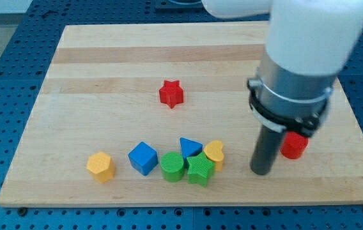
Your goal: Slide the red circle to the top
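My tip (261, 171) is down on the wooden counter (105, 70), near the view's bottom right. There is no gripper here, just the dark rod under a big white and grey arm (303, 57), so nothing is open, shut or holding.

The red circle (294, 145) sits just to the view's right of the rod, a bit higher than my tip. The arm hides its top part. I cannot tell if the rod touches it.

A red star (170, 94) sits alone near the middle of the counter, well apart from the rest.

Along the view's bottom there is a bunch of blocks. The orange hexagon (100, 167) is farthest to the view's left. Next comes the blue cube (143, 158). Then the green circle (172, 167) and the green star (200, 170) sit side by side. The blue triangle (190, 147) is right behind them. The yellow heart (214, 153) is at the view's right end of the bunch, near my tip but apart from it
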Controlling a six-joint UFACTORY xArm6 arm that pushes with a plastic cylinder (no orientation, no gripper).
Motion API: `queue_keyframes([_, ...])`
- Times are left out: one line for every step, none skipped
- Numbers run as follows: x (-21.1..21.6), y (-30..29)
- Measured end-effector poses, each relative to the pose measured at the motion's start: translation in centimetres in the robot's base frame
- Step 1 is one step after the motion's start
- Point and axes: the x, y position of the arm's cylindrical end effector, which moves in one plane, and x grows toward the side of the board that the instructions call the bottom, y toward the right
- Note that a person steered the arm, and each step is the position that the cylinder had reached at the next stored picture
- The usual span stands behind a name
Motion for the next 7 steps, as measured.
queue_keyframes([-0.6,3.9])
queue_keyframes([-2.0,5.4])
queue_keyframes([-3.1,4.9])
queue_keyframes([-3.2,7.4])
queue_keyframes([-3.6,8.3])
queue_keyframes([-5.1,6.0])
queue_keyframes([-6.4,3.9])
